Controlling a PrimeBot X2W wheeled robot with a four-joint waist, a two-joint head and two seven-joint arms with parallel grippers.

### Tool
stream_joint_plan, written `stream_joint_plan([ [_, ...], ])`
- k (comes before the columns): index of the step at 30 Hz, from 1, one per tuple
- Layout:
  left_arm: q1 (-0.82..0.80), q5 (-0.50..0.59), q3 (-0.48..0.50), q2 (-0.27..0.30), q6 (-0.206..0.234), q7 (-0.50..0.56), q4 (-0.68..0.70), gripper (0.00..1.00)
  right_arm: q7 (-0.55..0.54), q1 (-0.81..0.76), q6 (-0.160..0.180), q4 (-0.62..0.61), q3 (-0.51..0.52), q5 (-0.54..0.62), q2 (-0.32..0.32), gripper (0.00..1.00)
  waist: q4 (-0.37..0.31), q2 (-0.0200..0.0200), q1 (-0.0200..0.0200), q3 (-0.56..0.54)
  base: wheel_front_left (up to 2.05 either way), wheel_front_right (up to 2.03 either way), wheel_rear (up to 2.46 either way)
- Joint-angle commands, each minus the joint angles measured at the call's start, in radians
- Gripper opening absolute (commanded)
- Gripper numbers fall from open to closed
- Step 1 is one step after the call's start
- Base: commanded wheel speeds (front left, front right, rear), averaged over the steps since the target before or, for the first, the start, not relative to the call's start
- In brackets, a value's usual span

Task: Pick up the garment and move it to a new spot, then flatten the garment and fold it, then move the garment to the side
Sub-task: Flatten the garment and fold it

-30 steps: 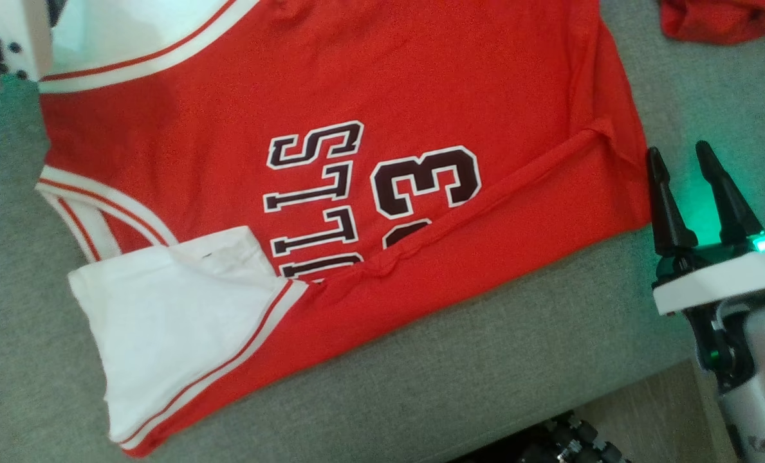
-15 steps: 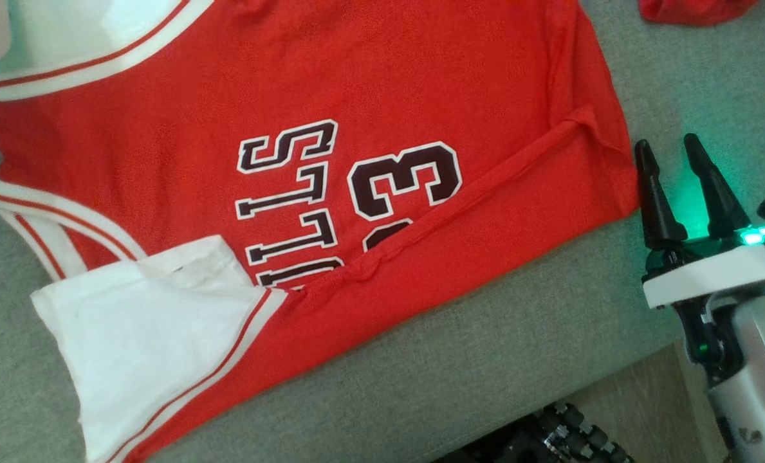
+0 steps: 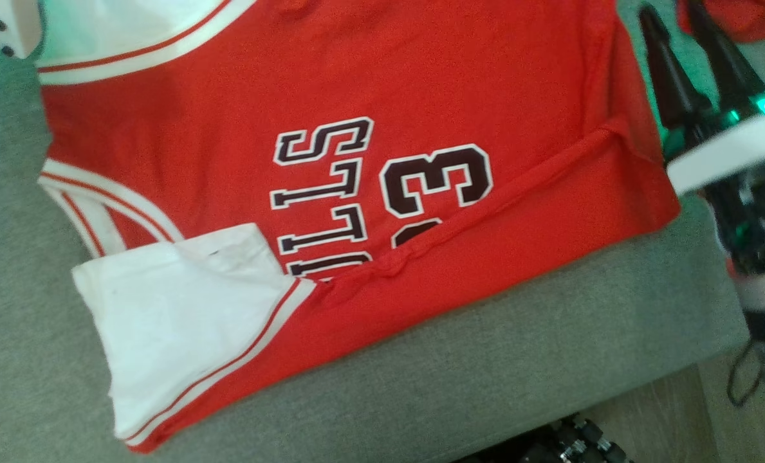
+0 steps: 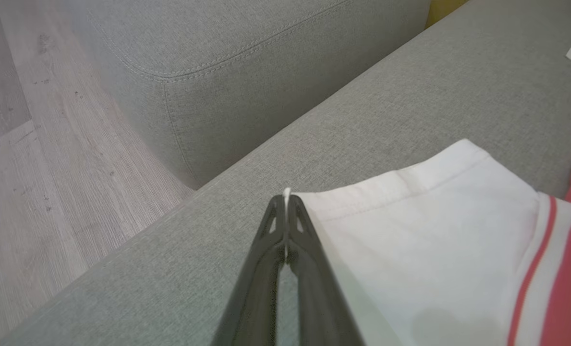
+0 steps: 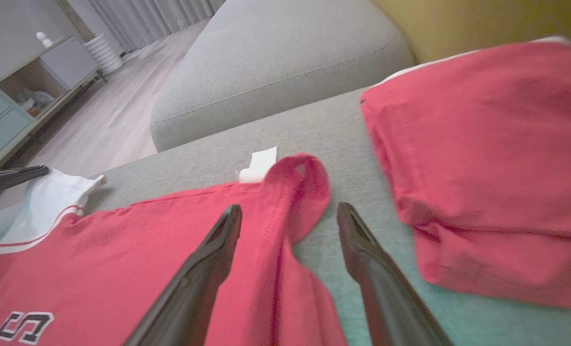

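The garment (image 3: 356, 83) is a red jersey with white sleeves and dark lettering, spread on the grey sofa seat (image 3: 485, 360); its near long edge is folded over. In the left wrist view my left gripper (image 4: 285, 202) is shut on the corner hem of a white sleeve (image 4: 434, 230). The right wrist view shows its dark fingers (image 5: 11, 175) at the far left. My right gripper (image 3: 675, 26) stands open at the garment's right hem, and the red hem edge (image 5: 290, 192) lies between and under its fingers (image 5: 289, 209).
A second red garment (image 5: 482, 168) lies folded just right of my right gripper. A grey sofa cushion (image 4: 242, 72) and wooden floor (image 4: 50, 168) lie beyond the sleeve. The seat's front edge runs close by, with my dark base (image 3: 569, 440) below it.
My left gripper has shut on the white sleeve corner. My right gripper has moved forward along the garment's right hem, staying open. The head camera swung right, then back.
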State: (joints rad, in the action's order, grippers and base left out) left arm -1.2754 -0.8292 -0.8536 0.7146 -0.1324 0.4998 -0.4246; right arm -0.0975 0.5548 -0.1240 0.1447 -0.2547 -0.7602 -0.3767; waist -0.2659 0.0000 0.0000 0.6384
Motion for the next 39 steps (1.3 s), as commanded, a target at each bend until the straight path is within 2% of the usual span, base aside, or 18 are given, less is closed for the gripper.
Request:
stream_joint_plan([
  [1, -0.059, -0.008, 0.025, 0.043, 0.002, -0.015, 0.028, 0.0, -0.05, 0.017, -0.007, -0.01, -0.023, -0.034, -0.019, 1.0, 0.016, 0.0, 0.0, -0.002, 0.0, 0.0, 0.0],
  [8, -0.102, -0.035, -0.026, 0.037, 0.002, -0.057, 0.025, 0.0, -0.14, 0.166, -0.007, 0.126, -0.042, -0.066, 0.029, 1.0, 0.045, 0.0, 0.0, 0.007, 0.0, 0.0, 0.0],
  [15, -0.145, -0.06, -0.08, 0.031, 0.002, -0.093, 0.006, 0.0, -0.129, 0.292, -0.007, 0.284, -0.042, -0.051, 0.06, 1.0, 0.069, 0.0, 0.0, 0.02, 0.0, 0.0, 0.0],
  [17, -0.154, -0.066, -0.095, 0.032, 0.002, -0.105, 0.0, 0.0, -0.12, 0.318, -0.007, 0.32, -0.037, -0.045, 0.065, 0.7, 0.074, 0.0, 0.0, 0.022, 0.0, 0.0, 0.0],
  [18, -0.159, -0.068, -0.101, 0.032, 0.002, -0.11, -0.003, 0.0, -0.116, 0.33, -0.007, 0.336, -0.033, -0.042, 0.065, 0.46, 0.077, 0.0, 0.0, 0.023, 0.0, 0.0, 0.0],
  [19, -0.164, -0.07, -0.108, 0.033, 0.002, -0.116, -0.007, 0.0, -0.113, 0.34, -0.007, 0.349, -0.03, -0.04, 0.065, 0.33, 0.079, 0.0, 0.0, 0.023, 0.0, 0.0, 0.0],
  [21, -0.172, -0.074, -0.121, 0.034, 0.002, -0.129, -0.015, 0.0, -0.106, 0.358, -0.007, 0.372, -0.023, -0.035, 0.065, 0.0, 0.084, 0.0, 0.0, 0.023, 0.0, 0.0, 0.0],
  [26, -0.198, -0.069, -0.141, 0.039, 0.002, -0.192, -0.033, 0.0, -0.106, 0.386, -0.007, 0.37, -0.021, -0.062, 0.061, 0.0, 0.093, 0.0, 0.0, 0.023, 0.0, 0.0, 0.0],
  [30, -0.232, -0.046, -0.127, 0.033, 0.002, -0.294, -0.065, 0.0, -0.091, 0.405, -0.007, 0.332, -0.015, -0.106, 0.037, 0.0, 0.104, 0.0, 0.0, 0.025, 0.0, 0.0, 0.0],
  [31, -0.252, -0.034, -0.115, 0.024, 0.002, -0.354, -0.077, 0.0, -0.088, 0.412, -0.007, 0.31, -0.008, -0.135, 0.019, 0.0, 0.115, 0.0, 0.0, 0.026, 0.0, 0.0, 0.0],
  [34, -0.28, -0.033, -0.098, 0.011, 0.002, -0.441, -0.083, 0.0, -0.088, 0.413, -0.007, 0.273, 0.01, -0.179, -0.02, 0.0, 0.137, 0.0, 0.0, 0.026, 0.0, 0.0, 0.0],
  [39, -0.261, -0.09, -0.11, 0.028, 0.002, -0.524, -0.03, 0.0, -0.117, 0.352, -0.007, 0.195, 0.017, -0.229, -0.099, 0.0, 0.176, 0.0, 0.0, 0.011, 0.0, 0.0, 0.0],
])
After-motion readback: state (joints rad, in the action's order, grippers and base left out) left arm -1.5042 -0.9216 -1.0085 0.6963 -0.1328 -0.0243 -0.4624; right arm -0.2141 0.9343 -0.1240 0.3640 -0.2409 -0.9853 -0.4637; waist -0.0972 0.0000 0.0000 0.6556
